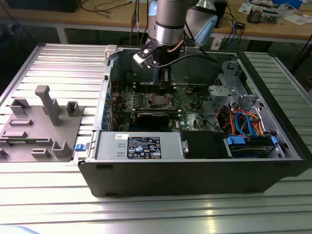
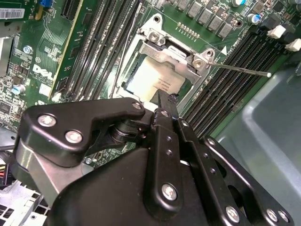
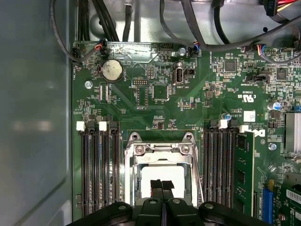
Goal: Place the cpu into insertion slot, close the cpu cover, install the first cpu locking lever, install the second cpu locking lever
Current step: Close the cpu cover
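Observation:
The insertion slot sits in the green board inside the open computer case. The cpu lies in it, its pale metal top showing through the window of the cpu cover, which lies flat over it. One thin locking lever sticks out sideways from the socket's corner, unlatched. My gripper hangs right over the cpu window, fingers pressed together and holding nothing. I cannot tell whether the tips touch the chip.
Long black memory slots flank the socket, with one green memory stick seated. A black graphics card, the power supply and coloured cables fill the case. A grey fixture stands at the exterior view's left.

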Available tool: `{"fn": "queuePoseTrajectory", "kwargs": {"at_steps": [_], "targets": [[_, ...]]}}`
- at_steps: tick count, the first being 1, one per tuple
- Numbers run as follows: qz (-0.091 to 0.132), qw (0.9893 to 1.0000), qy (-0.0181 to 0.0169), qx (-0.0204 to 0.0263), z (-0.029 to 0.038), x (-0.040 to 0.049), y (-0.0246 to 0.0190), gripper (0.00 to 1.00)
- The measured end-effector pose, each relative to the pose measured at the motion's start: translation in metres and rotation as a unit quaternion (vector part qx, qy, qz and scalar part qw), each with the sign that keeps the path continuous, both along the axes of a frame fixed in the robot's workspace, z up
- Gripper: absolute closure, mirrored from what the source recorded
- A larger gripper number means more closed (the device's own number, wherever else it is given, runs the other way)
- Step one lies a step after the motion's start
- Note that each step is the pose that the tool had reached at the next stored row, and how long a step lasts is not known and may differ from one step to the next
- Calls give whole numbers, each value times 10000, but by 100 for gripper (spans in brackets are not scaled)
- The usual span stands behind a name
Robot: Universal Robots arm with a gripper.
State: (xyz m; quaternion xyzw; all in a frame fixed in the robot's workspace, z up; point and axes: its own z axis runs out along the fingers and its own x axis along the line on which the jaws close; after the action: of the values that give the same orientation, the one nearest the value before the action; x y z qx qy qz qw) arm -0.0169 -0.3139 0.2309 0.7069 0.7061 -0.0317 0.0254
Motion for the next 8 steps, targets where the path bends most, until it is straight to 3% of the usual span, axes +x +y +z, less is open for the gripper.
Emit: {"fn": "queuePoseTrajectory", "kwargs": {"at_steps": [8], "targets": [[0, 10000, 0, 0, -32, -15, 0, 89]]}}
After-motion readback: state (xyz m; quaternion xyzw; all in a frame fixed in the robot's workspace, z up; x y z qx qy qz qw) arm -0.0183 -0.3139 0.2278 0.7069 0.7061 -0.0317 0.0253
